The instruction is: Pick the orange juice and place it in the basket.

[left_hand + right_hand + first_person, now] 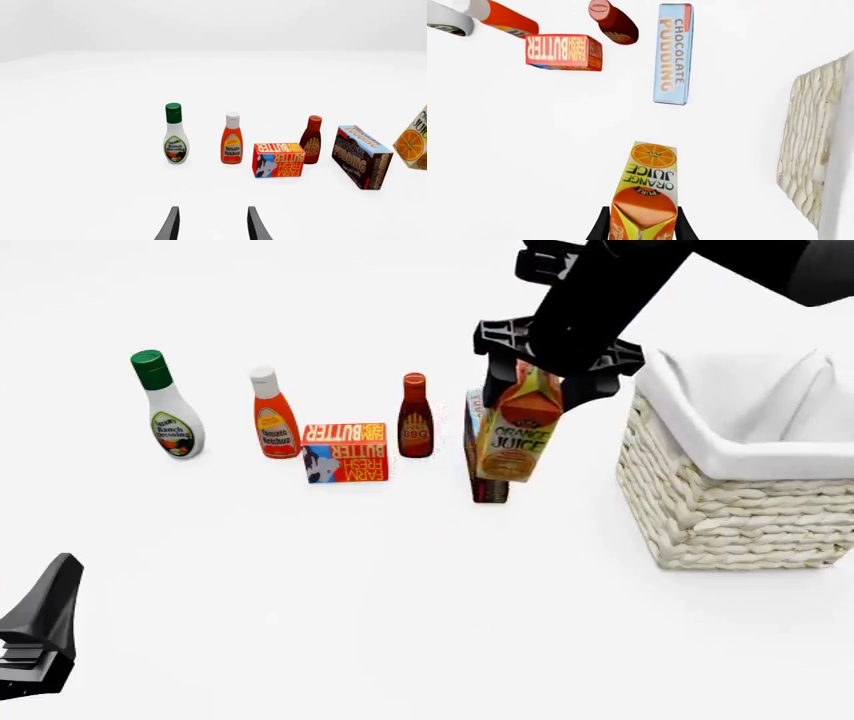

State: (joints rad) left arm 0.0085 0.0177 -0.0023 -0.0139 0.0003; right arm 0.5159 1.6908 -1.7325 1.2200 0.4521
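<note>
The orange juice (517, 436) hangs clear of the bench (400, 620), gripped at its gable top by the right gripper (541, 380), whose jaws are clamped on both sides of the carton. The carton is tilted, its base swinging a bit toward the bottles. In the right wrist view the juice (647, 195) runs straight out from between the fingers (602, 226), label facing the camera.

Just behind the lifted carton stands the chocolate pudding box (475, 455), mostly hidden by it; seen from above in the right wrist view (672, 54). The basket (747, 510) sits on the bench near the loaded jaws, on the side away from the bottles, not touching the carton. Its white liner (747, 430) folds over the rim. The wicker wall shows at the edge of the right wrist view (810, 155).

Farther out on the other side of the jaws is a row: dark sauce bottle (415, 416), butter box (344, 451), ketchup bottle (274, 414), ranch dressing bottle (168, 406). All are upright except the butter box, which lies on its side.

The left gripper (212, 227) is well apart from everything, low over bare bench, its jaws parted with nothing between them. The row lies ahead of it, and the juice (415, 142) shows at that view's edge.
</note>
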